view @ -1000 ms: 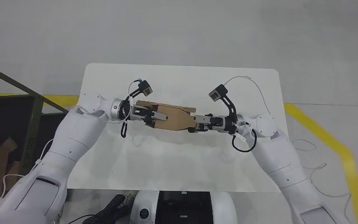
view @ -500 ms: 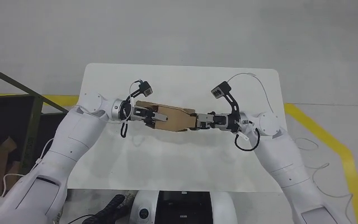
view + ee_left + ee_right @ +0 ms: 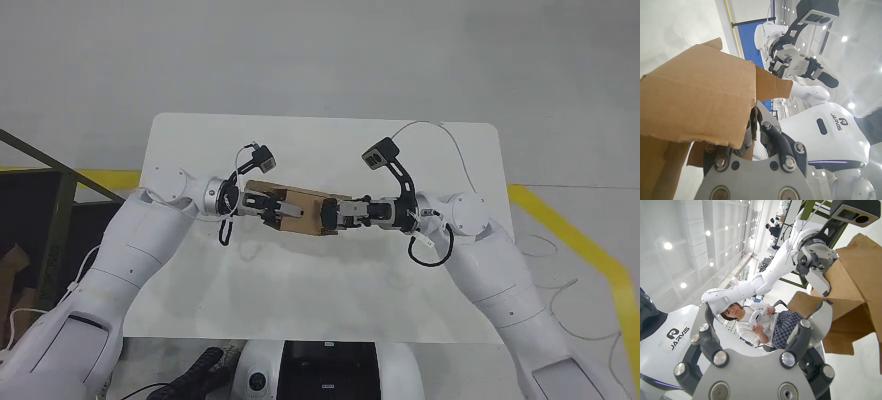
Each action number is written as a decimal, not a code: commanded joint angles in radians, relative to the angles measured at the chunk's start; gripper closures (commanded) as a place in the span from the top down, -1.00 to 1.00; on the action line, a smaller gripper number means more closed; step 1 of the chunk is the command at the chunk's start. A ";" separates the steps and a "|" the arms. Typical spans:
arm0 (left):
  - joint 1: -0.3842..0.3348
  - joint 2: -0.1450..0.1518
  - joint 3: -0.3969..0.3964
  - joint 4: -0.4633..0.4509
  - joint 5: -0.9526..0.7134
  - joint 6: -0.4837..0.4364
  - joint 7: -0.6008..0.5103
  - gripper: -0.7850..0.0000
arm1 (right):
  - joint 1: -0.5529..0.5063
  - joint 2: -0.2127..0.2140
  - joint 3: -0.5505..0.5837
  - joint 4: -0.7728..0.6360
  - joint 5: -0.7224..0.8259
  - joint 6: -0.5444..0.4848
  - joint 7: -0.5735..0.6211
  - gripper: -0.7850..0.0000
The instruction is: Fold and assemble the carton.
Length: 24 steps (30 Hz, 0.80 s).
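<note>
A brown cardboard carton (image 3: 300,208) hangs part-folded above the middle of the white table (image 3: 200,290), held between my two arms. My left gripper (image 3: 283,208) is shut on its wall; the left wrist view has the cardboard (image 3: 696,91) pinched between the left gripper's (image 3: 754,117) fingers. My right gripper (image 3: 330,215) stands open at the carton's other end. In the right wrist view one of its white fingers (image 3: 821,313) presses against a loose flap (image 3: 806,304), while the left gripper (image 3: 821,285) clamps the carton (image 3: 851,279) beyond it.
A thin white cable (image 3: 450,135) loops over the table's far right part. A dark green rack (image 3: 40,190) stands off the table's left edge. Yellow floor tape (image 3: 560,215) runs past the right side. Bare tabletop lies in front of and behind the carton.
My right gripper has moved left and up, over the carton's end, and the carton now looks shorter. The left gripper has kept its hold and barely moved.
</note>
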 commanded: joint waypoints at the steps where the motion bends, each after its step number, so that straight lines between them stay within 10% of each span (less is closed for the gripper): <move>1: 0.000 -0.001 -0.001 0.000 0.000 0.000 0.000 -1.00 | 0.013 -0.006 -0.018 0.003 -0.006 0.001 -0.007 1.00; 24: 0.008 -0.004 -0.029 0.007 -0.069 0.025 -0.025 -1.00 | -0.008 -0.005 0.024 0.018 -0.010 -0.042 -0.030 1.00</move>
